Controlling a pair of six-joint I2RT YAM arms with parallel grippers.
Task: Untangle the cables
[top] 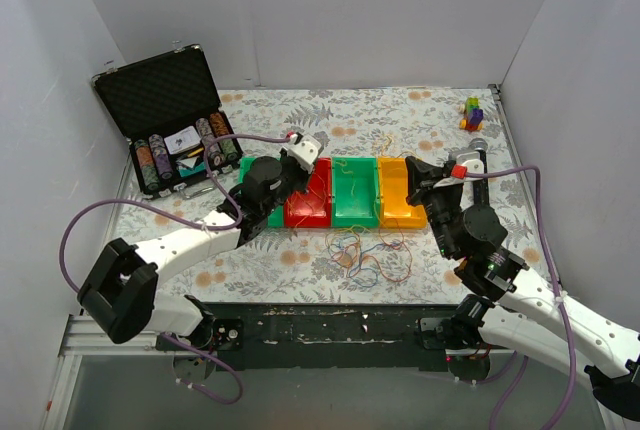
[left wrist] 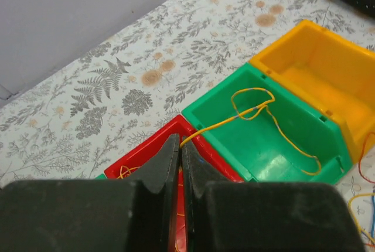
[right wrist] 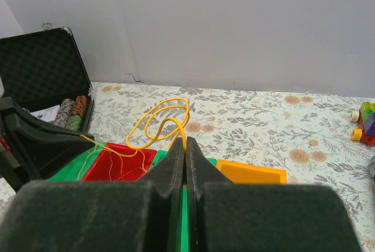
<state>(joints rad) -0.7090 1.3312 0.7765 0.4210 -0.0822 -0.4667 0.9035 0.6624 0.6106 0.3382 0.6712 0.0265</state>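
Observation:
The cables [top: 365, 255] lie as a loose clump of orange, yellow, red and blue loops on the cloth in front of the bins. My left gripper [top: 298, 178] hovers over the red bin [top: 310, 205]. In the left wrist view it [left wrist: 180, 142] is shut on a thin yellow cable [left wrist: 253, 104] that trails into the green bin [left wrist: 275, 146]. My right gripper [top: 418, 176] is by the yellow bin [top: 400, 200]. In the right wrist view it [right wrist: 186, 142] is shut on a looped yellow cable [right wrist: 164, 117] held above the bins. More thin yellow strands lie in the red bin [right wrist: 120, 161].
An open black case of poker chips [top: 170, 120] stands at the back left. A small colourful toy [top: 471, 112] and a black and silver microphone [top: 478, 145] are at the back right. A second green bin [top: 250, 165] sits partly under the left arm. White walls enclose the table.

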